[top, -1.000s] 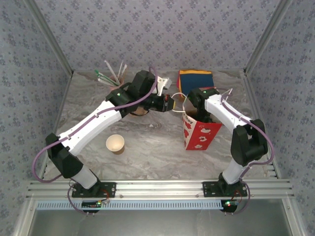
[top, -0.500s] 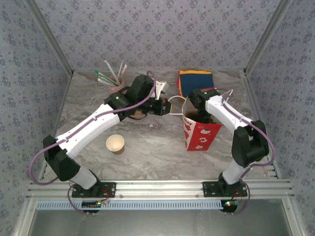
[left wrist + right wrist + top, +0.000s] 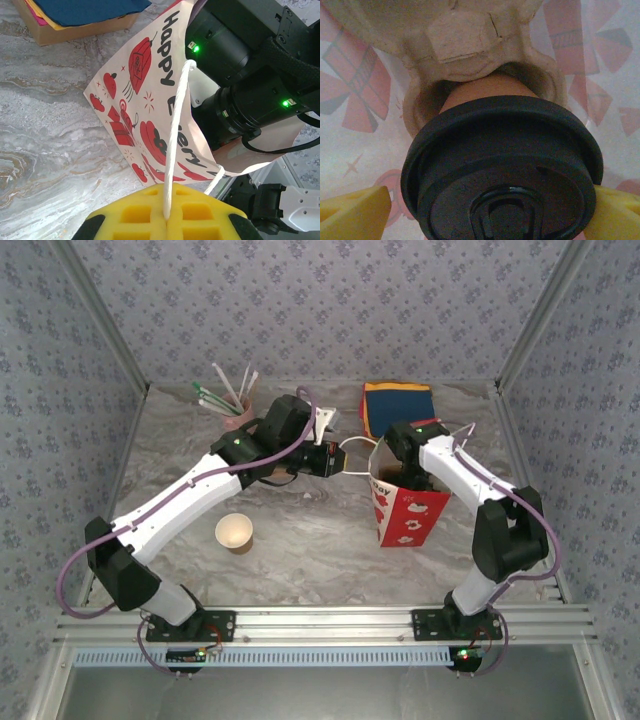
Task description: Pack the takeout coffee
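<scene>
Bottom centre, the left fingers (image 3: 135, 216) pinch the paper bag's (image 3: 135, 100) rope handle (image 3: 176, 135). The right fingers (image 3: 350, 215) are spread either side of the takeout coffee (image 3: 505, 165), centre frame.

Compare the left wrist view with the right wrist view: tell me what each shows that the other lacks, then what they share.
Left wrist view: the left claw shut on a white rope handle, the printed outside of the bag, the right arm reaching into it, a box of coloured sheets and the marble table. Right wrist view: the takeout coffee, black lid up, seated in a pulp tray, with the right claw open astride the lid. Both: the red-printed bag, outside in one, inside in the other.
</scene>
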Controlling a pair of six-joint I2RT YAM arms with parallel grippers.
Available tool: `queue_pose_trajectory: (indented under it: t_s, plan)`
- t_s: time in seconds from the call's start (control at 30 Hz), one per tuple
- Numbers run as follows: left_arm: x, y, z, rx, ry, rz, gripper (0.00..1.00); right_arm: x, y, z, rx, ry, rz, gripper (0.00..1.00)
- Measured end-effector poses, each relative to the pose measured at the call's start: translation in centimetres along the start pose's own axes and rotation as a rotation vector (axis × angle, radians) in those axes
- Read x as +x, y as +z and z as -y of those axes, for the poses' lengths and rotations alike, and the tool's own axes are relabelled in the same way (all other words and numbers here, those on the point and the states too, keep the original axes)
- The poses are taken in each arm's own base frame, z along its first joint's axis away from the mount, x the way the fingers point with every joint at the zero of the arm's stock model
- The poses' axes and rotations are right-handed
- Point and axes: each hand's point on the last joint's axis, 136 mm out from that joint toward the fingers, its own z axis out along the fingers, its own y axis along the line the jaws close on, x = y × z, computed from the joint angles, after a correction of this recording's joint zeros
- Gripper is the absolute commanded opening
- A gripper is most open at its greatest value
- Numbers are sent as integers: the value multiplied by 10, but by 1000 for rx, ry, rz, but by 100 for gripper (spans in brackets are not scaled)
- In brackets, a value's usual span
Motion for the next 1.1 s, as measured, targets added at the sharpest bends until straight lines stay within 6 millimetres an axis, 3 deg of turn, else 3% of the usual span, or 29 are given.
queue_pose_trajectory:
  t_s: [1.1]
  plan:
    - [1, -5, -1, -10, 1, 11, 0, 2, -2, 5, -9, 13, 6, 95]
